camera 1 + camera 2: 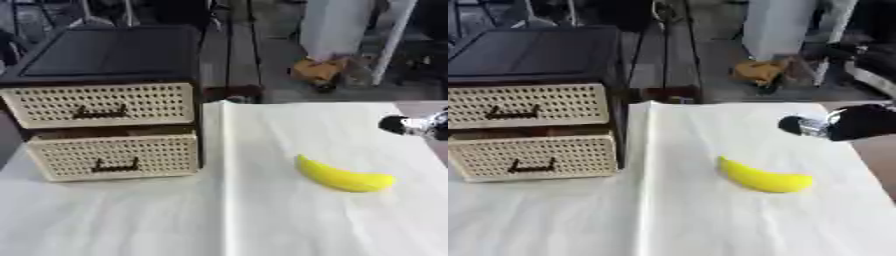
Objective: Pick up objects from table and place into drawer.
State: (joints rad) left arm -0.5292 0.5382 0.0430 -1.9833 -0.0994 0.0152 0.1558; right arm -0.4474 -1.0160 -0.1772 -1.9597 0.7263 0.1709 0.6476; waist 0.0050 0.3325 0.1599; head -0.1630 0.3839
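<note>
The banana [343, 176] lies on the white cloth [262, 215] right of centre, well apart from the drawer unit [109, 105] at the left. The upper cream drawer is closed; the lower drawer [114, 156] is slightly open. The right hand [842, 123] enters from the right edge, near the banana but above and behind it, not touching; whether its fingers are spread or curled cannot be told. The left hand shows in no view. The step in hand appears to be the reach toward the banana. Next the hand must come down over the banana and close round it, and a drawer must be pulled far enough open by its dark handle [116, 165] before anything goes in.
</note>
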